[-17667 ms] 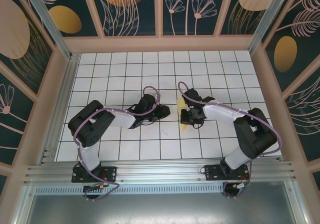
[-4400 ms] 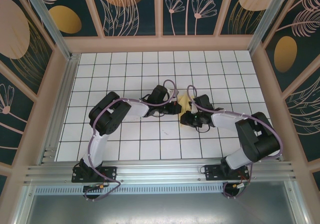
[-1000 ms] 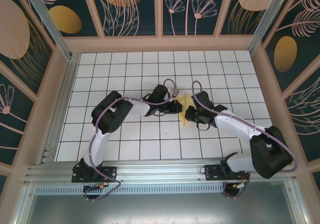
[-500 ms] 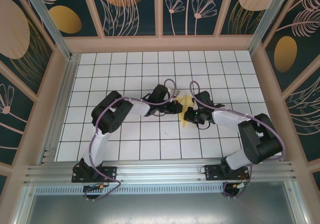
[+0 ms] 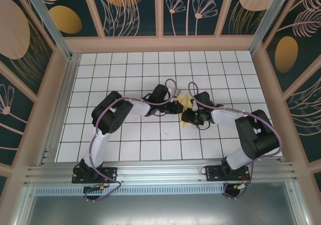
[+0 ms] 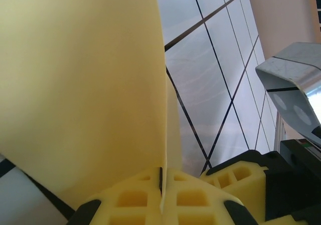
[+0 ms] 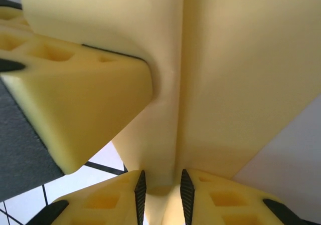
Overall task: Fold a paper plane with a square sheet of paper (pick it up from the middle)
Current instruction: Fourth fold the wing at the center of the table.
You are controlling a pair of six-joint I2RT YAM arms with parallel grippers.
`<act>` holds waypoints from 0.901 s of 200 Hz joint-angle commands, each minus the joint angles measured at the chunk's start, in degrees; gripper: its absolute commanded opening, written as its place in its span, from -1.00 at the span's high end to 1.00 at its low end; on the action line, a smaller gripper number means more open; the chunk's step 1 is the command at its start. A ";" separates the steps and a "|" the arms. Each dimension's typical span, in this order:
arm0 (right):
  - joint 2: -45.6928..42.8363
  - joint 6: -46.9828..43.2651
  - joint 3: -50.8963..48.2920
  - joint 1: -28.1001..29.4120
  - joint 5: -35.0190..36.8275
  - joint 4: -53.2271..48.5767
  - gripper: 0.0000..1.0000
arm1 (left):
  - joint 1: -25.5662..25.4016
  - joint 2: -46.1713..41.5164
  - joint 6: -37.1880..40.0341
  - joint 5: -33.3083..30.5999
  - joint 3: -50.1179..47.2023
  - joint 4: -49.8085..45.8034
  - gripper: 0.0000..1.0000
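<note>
The pale yellow paper [image 5: 184, 102], folded into a narrow creased shape, is held up between the two grippers at the table's middle. My left gripper [image 5: 176, 106] is shut on it: in the left wrist view its pads [image 6: 162, 185] pinch the thin folded edge of the paper [image 6: 80, 84]. My right gripper [image 5: 187, 116] is just right of it. In the right wrist view its jaws [image 7: 160, 191] stand slightly apart with the paper's centre fold [image 7: 241, 74] lying loosely between them. The left gripper's yellow finger [image 7: 75, 99] presses the paper's left flap.
White grid-tiled table [image 5: 125, 74] inside patterned walls. The right gripper's finger [image 6: 241, 177] and its silver wrist camera [image 6: 291, 84] show past the paper. Both arms crowd the table's centre.
The right gripper's jaws have parted from a tight pinch on the fold, and that arm stayed nearly in place. The left gripper moved right and shut on the paper.
</note>
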 commanded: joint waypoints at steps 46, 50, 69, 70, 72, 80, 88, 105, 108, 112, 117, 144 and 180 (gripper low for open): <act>1.55 0.16 -2.31 -2.45 -3.19 1.57 0.29 | 1.28 1.18 3.64 2.11 2.22 -2.65 1.00; 1.66 0.16 -2.31 -2.47 -3.19 1.49 0.29 | 1.27 1.30 3.90 2.09 2.31 -2.77 1.00; 1.66 -0.02 -2.39 -2.59 -3.04 1.25 0.28 | 1.39 1.81 4.62 2.11 2.78 -3.62 1.00; 1.73 -0.02 -2.40 -2.62 -3.03 1.28 0.28 | 1.42 1.83 4.63 2.10 2.78 -3.60 1.00; 1.69 0.03 -2.40 -2.64 -3.00 1.24 0.28 | 1.37 1.84 4.63 2.11 2.78 -3.57 1.00; 1.84 0.07 -2.40 -2.80 -2.85 1.13 0.28 | 1.52 1.85 4.71 2.02 2.70 -3.57 1.00; 1.87 0.07 -2.53 -2.86 -2.78 1.09 0.28 | 1.52 1.79 5.04 1.99 2.61 -3.71 1.00; 1.80 0.24 -2.70 -3.02 -2.33 0.90 0.29 | 1.91 1.49 5.69 1.04 2.34 -4.20 1.00; 1.78 0.20 -2.75 -3.04 -2.32 0.93 0.29 | 1.94 1.56 5.73 1.15 2.38 -4.13 1.00; 1.75 0.24 -2.83 -3.08 -2.32 0.97 0.29 | 1.97 1.62 5.78 1.51 2.49 -4.13 1.00; 1.79 0.29 -2.91 -3.07 -2.36 1.04 0.30 | 1.98 1.73 5.85 1.77 2.59 -4.12 1.00; 1.97 0.42 -3.01 -3.02 -1.97 0.89 0.33 | 2.05 2.43 5.98 2.93 3.12 -3.42 1.00; 2.02 0.45 -3.06 -3.14 -1.89 0.93 0.42 | 1.97 3.51 7.05 4.11 4.01 -4.14 1.00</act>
